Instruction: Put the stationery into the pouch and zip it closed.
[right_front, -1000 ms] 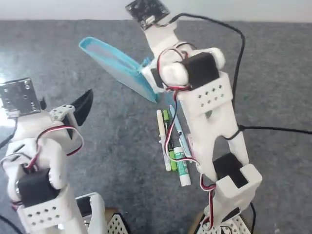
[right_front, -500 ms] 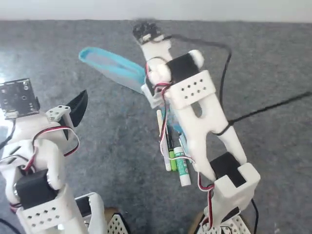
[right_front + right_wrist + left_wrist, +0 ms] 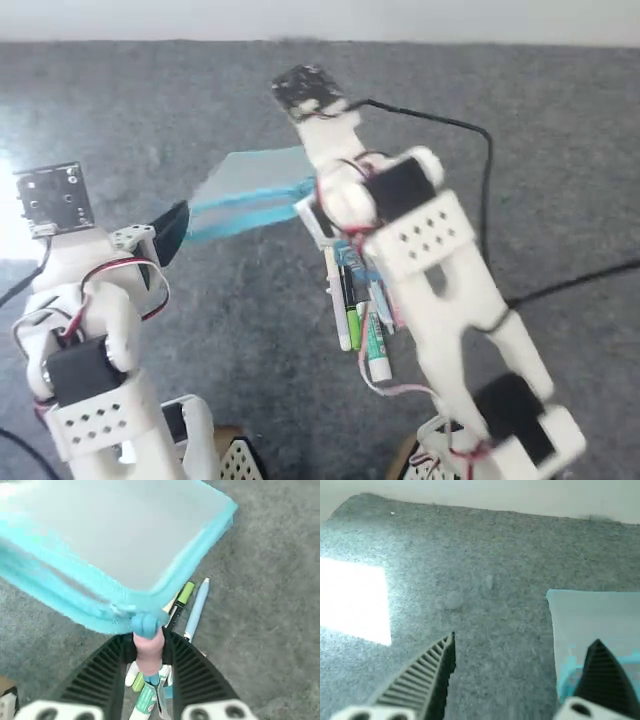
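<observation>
Right wrist view: right pincer [image 3: 147,644] is clamped on the pink pull tab [image 3: 148,656] of the translucent turquoise-trimmed zip pouch [image 3: 115,540]. Assorted pens and markers [image 3: 352,305] lie on the grey felt tabletop [image 3: 560,150] beneath it. Left pincer [image 3: 525,647] is spread apart, near the pouch's edge.

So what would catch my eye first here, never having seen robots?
The turquoise pouch, mid-table, gripped at its edge by the right gripper. Beneath that arm, a cluster of pens lies on the grey mat, while the left gripper hangs open by the pouch's other end.
</observation>
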`<state>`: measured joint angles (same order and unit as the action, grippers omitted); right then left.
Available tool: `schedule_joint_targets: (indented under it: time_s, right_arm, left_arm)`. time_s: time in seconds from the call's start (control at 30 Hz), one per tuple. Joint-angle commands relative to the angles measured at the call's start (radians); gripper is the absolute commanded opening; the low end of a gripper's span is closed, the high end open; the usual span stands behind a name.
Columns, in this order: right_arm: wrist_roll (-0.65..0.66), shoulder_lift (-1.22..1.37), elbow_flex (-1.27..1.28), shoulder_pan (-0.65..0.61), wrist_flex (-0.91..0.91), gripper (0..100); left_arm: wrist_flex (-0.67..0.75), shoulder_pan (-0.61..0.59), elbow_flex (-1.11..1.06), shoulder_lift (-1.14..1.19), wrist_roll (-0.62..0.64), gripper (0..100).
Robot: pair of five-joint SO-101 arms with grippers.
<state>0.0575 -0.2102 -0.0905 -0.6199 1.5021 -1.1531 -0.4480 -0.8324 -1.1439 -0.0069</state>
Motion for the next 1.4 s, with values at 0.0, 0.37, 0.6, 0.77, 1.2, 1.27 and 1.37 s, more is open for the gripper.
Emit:
schedule_joint_targets:
  time_s: [0.0, 0.37, 0.6, 0.77, 1.2, 1.27, 1.37]
  right_arm:
    - [0.011, -0.157, 0.1, 0.007, -0.105, 0.7]
    - [0.014, -0.18, 0.166, 0.013, -0.087, 0.7]
    - [0.002, -0.191, 0.16, 0.044, -0.081, 0.7]
    - [-0.029, -0.142, 0.12, 0.091, -0.076, 0.6]
    - [-0.029, -0.058, 0.014, 0.088, -0.013, 0.6]
    - [-0.029, -0.068, 0.014, 0.088, -0.005, 0.6]
    - [-0.028, -0.071, 0.015, 0.088, -0.004, 0.6]
  left_arm:
    - [0.025, 0.043, -0.036, -0.008, -0.008, 38]
    - [0.026, 0.078, -0.111, -0.008, 0.0, 39]
    - [-0.068, 0.078, -0.058, -0.015, 0.006, 39]
    - [-0.184, 0.089, 0.031, -0.017, 0.006, 39]
    - [-0.078, 0.152, -0.022, -0.011, 0.026, 38]
    - [-0.031, 0.153, -0.047, -0.011, 0.026, 38]
    - [-0.018, 0.157, -0.053, -0.011, 0.026, 38]
